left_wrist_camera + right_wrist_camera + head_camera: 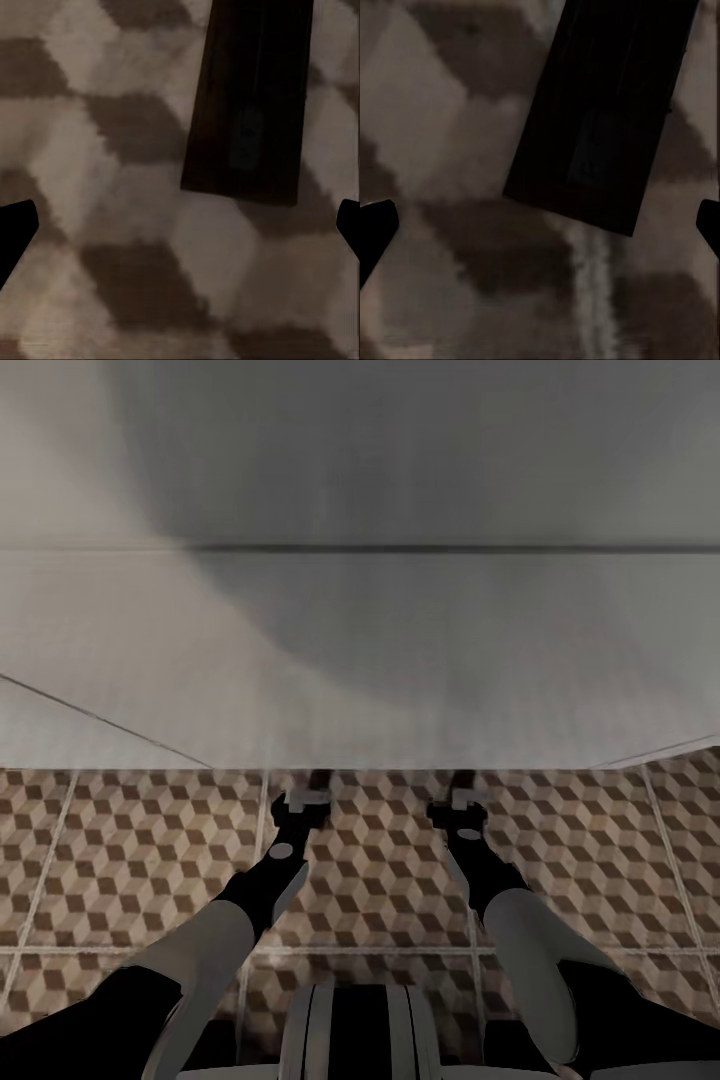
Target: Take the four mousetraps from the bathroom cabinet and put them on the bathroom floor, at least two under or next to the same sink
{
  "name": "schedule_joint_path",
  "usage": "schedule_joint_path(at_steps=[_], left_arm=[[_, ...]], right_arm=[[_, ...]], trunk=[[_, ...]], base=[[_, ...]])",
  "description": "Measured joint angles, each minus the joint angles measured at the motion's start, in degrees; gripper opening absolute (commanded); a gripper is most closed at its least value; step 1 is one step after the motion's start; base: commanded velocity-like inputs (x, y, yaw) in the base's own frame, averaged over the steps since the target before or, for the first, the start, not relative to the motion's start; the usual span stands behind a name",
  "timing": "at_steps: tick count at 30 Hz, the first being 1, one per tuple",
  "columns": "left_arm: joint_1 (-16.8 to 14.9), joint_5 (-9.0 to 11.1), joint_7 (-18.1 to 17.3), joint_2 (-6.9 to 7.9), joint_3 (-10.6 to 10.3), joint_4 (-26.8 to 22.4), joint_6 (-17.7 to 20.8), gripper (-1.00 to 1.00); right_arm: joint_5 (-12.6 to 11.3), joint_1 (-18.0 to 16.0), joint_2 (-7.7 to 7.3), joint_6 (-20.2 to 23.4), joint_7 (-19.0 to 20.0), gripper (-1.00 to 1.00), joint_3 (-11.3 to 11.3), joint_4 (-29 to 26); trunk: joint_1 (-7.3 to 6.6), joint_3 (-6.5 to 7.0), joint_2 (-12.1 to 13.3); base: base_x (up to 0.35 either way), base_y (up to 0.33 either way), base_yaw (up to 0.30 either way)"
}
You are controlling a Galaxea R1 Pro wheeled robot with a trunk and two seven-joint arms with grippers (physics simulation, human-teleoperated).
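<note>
I see a dark mousetrap [247, 105] flat on the bathroom floor [150, 850] ahead of my open left gripper [180, 225], long axis pointing away; another [600, 112] lies ahead of the open right gripper [540, 225], slightly tilted. Both arms reach forward and down.

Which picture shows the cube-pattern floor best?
The head view: the bathroom floor spreads wide there, with whole tiles, grout lines and both arms above it. The left wrist view and right wrist view show blurry close-up patches beneath dark rectangular objects.
</note>
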Motion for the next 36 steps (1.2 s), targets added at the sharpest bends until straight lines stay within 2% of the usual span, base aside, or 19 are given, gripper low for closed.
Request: schedule_joint_path(at_steps=[36], left_arm=[[0.0,0.3,0.0,0.0,0.2,-0.1,1.0,1.0]], right_arm=[[0.1,0.0,0.0,-0.1,0.0,1.0,0.1,-0.2]], trunk=[[0.0,0.0,0.0]], base=[[-0.328,0.0,0.0]])
